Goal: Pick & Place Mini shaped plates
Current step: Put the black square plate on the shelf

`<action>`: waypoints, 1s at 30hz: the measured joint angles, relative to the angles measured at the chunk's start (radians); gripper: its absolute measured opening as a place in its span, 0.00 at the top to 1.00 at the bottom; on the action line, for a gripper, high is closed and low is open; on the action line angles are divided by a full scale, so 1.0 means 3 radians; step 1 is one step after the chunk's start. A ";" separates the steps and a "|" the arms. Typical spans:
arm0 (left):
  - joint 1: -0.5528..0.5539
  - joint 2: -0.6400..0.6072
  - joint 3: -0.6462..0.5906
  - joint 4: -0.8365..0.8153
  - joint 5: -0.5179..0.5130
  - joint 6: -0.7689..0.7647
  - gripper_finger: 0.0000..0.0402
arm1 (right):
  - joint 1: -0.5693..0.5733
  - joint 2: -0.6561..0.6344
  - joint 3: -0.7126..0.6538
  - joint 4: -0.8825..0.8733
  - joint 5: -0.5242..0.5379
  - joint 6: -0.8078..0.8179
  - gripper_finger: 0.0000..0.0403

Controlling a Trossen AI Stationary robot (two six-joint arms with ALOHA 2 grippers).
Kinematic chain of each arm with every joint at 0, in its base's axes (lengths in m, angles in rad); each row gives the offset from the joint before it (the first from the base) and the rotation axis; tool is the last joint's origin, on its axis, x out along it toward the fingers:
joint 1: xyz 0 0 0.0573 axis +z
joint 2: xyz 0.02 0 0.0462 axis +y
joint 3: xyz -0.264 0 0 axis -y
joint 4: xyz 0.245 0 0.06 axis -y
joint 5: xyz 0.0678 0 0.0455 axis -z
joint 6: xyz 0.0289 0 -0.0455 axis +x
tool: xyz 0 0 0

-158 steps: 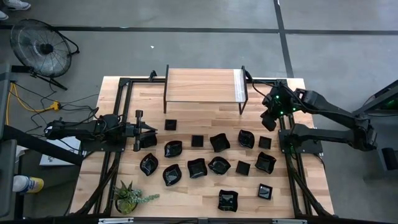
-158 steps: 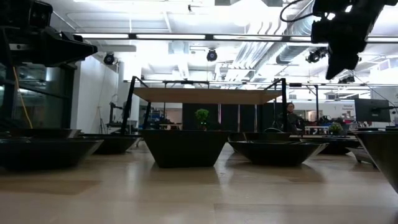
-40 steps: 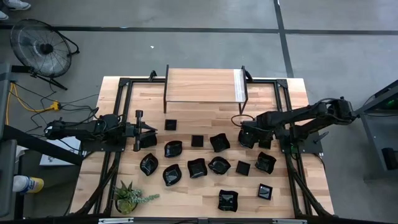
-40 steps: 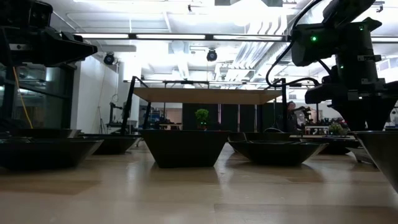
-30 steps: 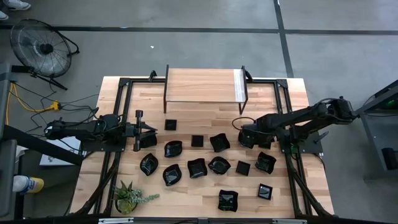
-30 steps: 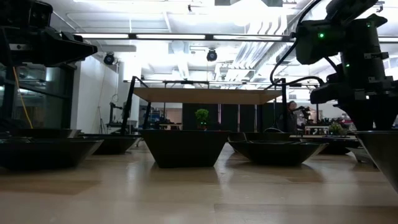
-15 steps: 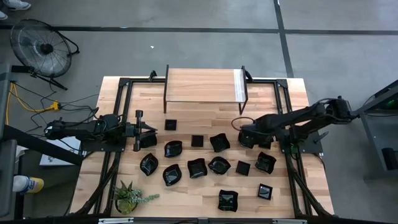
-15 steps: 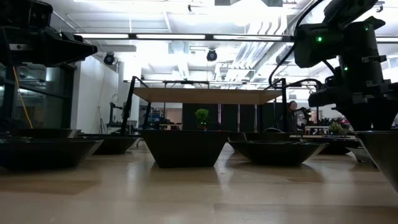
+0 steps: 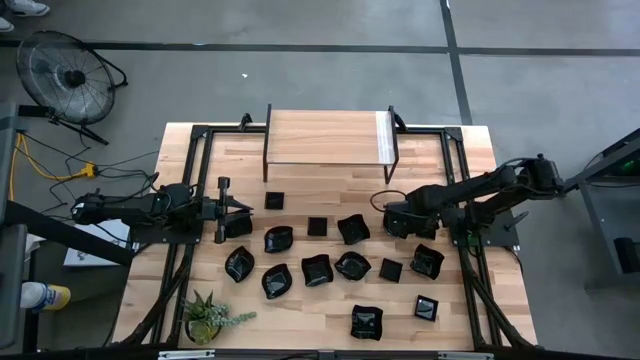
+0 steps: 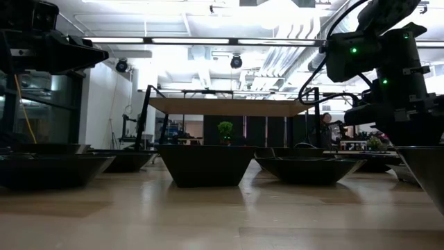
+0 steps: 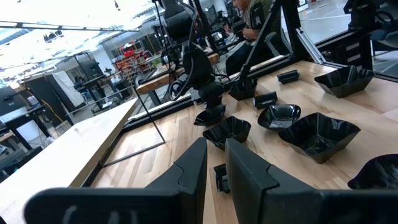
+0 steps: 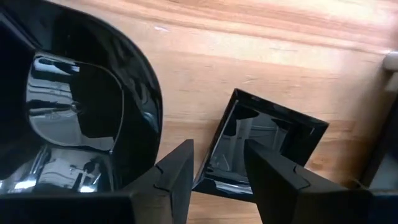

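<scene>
Several glossy black mini shaped plates point(image 9: 316, 270) rest on their bases across the middle of the wooden table. My right gripper point(image 9: 405, 218) points down over the right end of the group, open. In the right wrist view its fingers point(image 12: 217, 177) stand on either side of the near rim of a small square plate point(image 12: 273, 140), beside a rounded plate point(image 12: 74, 118); I see no touch. My left gripper point(image 9: 243, 207) waits level at the table's left, its fingers point(image 11: 214, 168) a narrow gap apart with nothing between them.
A raised wooden shelf point(image 9: 325, 137) on black legs stands at the far middle. A green potted plant point(image 9: 205, 318) sits at the near left corner. Black frame rails point(image 9: 190, 160) run along both sides. Bare wood lies near the front edge.
</scene>
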 joint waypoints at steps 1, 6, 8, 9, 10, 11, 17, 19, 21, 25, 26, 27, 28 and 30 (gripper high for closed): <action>0.0000 0.0001 0.0000 0.0000 0.0000 -0.0001 0.86 | 0.0000 0.0000 0.0000 -0.0002 0.0003 0.0000 0.67; 0.0000 0.0001 0.0000 0.0000 0.0000 0.0000 0.86 | 0.0000 0.0000 0.0000 0.0001 0.0000 -0.0012 0.75; 0.0000 0.0001 0.0000 0.0000 0.0000 -0.0001 0.86 | 0.0000 0.0000 0.0000 0.0013 -0.0006 -0.0023 0.78; 0.0000 0.0001 0.0000 0.0000 0.0000 -0.0001 0.86 | 0.0000 0.0000 0.0000 0.0024 -0.0005 -0.0025 0.79; -0.0001 0.0001 0.0000 0.0000 0.0000 -0.0001 0.86 | 0.0000 0.0000 0.0000 0.0039 -0.0006 -0.0025 0.80; 0.0000 0.0001 0.0000 0.0000 0.0000 -0.0001 0.86 | 0.0000 0.0000 0.0000 0.0056 -0.0007 -0.0032 0.81; -0.0001 0.0001 0.0000 0.0000 0.0000 -0.0001 0.86 | 0.0000 0.0000 0.0000 0.0093 -0.0005 -0.0050 0.82; 0.0000 0.0001 0.0000 0.0000 0.0000 0.0000 0.86 | 0.0000 0.0000 -0.0043 0.0148 -0.0018 -0.0051 0.81; 0.0000 0.0001 0.0000 0.0000 0.0000 -0.0001 0.86 | 0.0000 0.0000 -0.0142 0.0249 -0.0076 -0.0047 0.81; 0.0000 0.0001 0.0000 0.0000 0.0000 -0.0001 0.86 | -0.0001 -0.0014 -0.0253 0.0369 -0.0162 -0.0032 0.82; 0.0000 0.0000 0.0000 0.0000 0.0000 0.0000 0.86 | -0.0001 -0.0010 -0.0238 0.0350 -0.0161 -0.0034 0.82; 0.0000 0.0000 0.0000 0.0000 0.0000 0.0000 0.86 | -0.0001 -0.0010 -0.0213 0.0324 -0.0151 -0.0043 0.82; 0.0000 0.0001 0.0000 0.0000 0.0000 0.0000 0.86 | -0.0001 -0.0010 -0.0192 0.0278 -0.0140 -0.0067 0.83; 0.0000 0.0000 0.0000 0.0000 0.0000 -0.0001 0.86 | -0.0001 -0.0002 -0.0126 0.0176 -0.0131 -0.0139 0.84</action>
